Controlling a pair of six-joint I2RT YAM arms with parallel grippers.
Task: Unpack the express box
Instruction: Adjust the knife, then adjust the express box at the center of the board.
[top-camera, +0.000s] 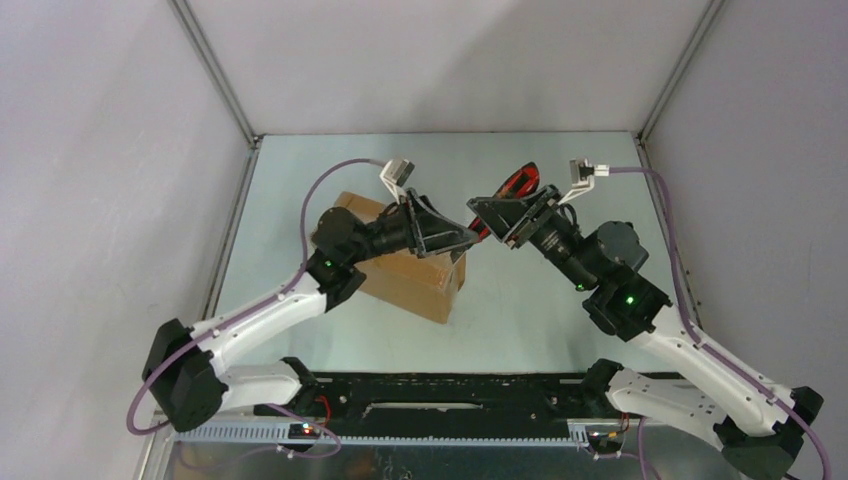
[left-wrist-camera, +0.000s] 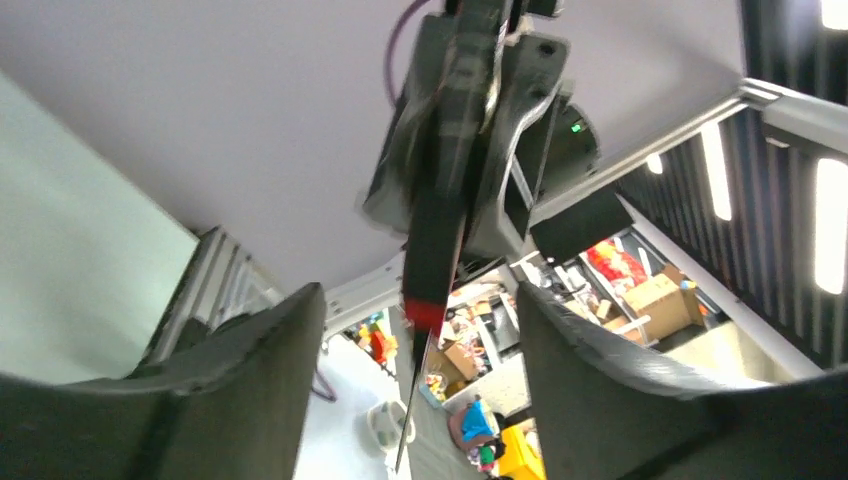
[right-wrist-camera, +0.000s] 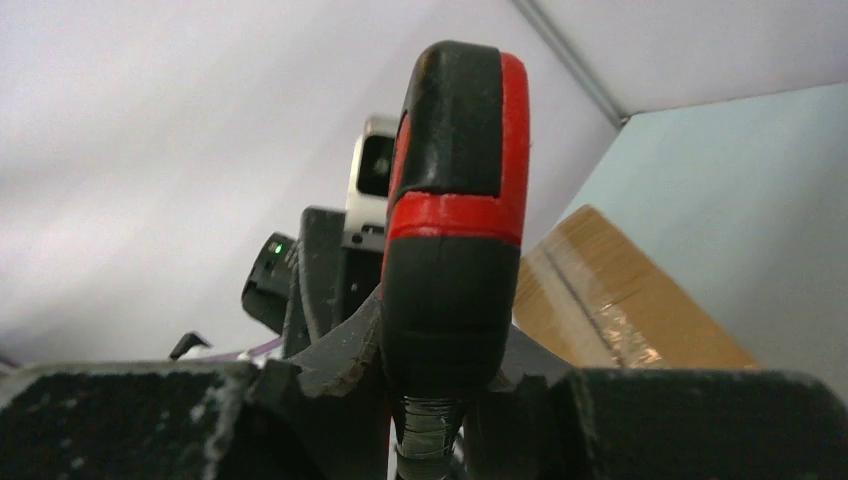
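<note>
1. I judge the step in hand to be getting the tool ready, before any cutting. My 2 pincers meet tip to tip in the air above the table (top-camera: 520, 310), just beside the box (top-camera: 415, 280).
2. My right pincer (top-camera: 490, 215) is clamped on the black-and-red handle of the cutter (top-camera: 518, 183).
3. My left pincer (top-camera: 455, 235) stands partly apart and holds nothing. Its fingers (left-wrist-camera: 250, 380) flank the cutter's thin blade end without touching it, as far as I can see.
4. The box lies on the table under my left arm, set at an angle. Its flaps are shut and tape runs along the seam, so nothing is unpacked yet.
5. The next move probably calls for my left pincer to draw clear of the blade. My right should then turn the tip down onto the taped seam, perhaps with my left steadying the box.
6. Only the left wrist view shows the gap on both sides of the blade. Only the right wrist view shows the grip on the handle and the tape up close. Only the top view shows the box's place on the table, though the blade is partly hidden there.
</note>
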